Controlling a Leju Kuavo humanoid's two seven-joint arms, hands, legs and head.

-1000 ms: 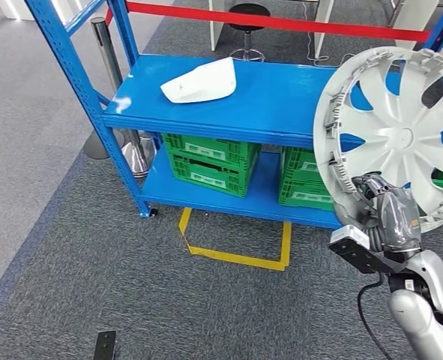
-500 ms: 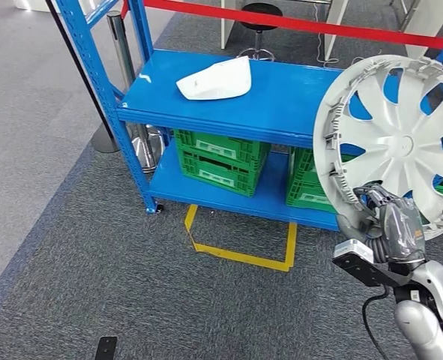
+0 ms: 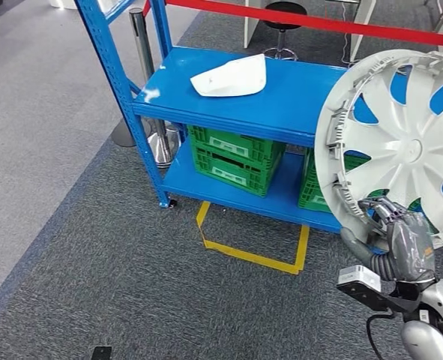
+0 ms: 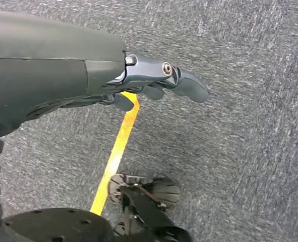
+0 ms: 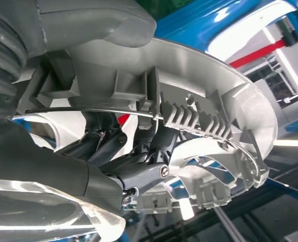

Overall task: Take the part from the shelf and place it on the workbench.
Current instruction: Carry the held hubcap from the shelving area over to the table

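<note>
Turning is what the robot seems to be doing: against the head views from a second and half a second ago, the whole scene has slid rightward, the blue shelf [image 3: 247, 97] with it. That is the camera swinging, not the rack shifting. The white curved piece [image 3: 230, 76] lies at the same spot on the shelf's top board, and the green crates [image 3: 233, 154] sit under that board as they did.

Starting at the left, the left hand [image 4: 160, 80] hangs over grey carpet and a yellow floor line [image 4: 115, 154], holding nothing, its fingers only loosely apart. In the head view the yellow outline [image 3: 252, 251] taped on the floor lies just in front of the shelf's bottom board.

Further right, the part, a silver wheel cover [image 3: 402, 146], is already off the shelf, held up on edge, facing the camera. The right hand [image 3: 402, 240] grips its lower rim, and the hold looks unchanged across the three head views. From the wrist camera, dark fingers [image 5: 139, 171] reach in behind the ribbed rim. I judge the pick-up done and the carry begun.

The cover's right side is cut off by the frame edge. No workbench is visible here, so I cannot say how far the carry has to go.
</note>
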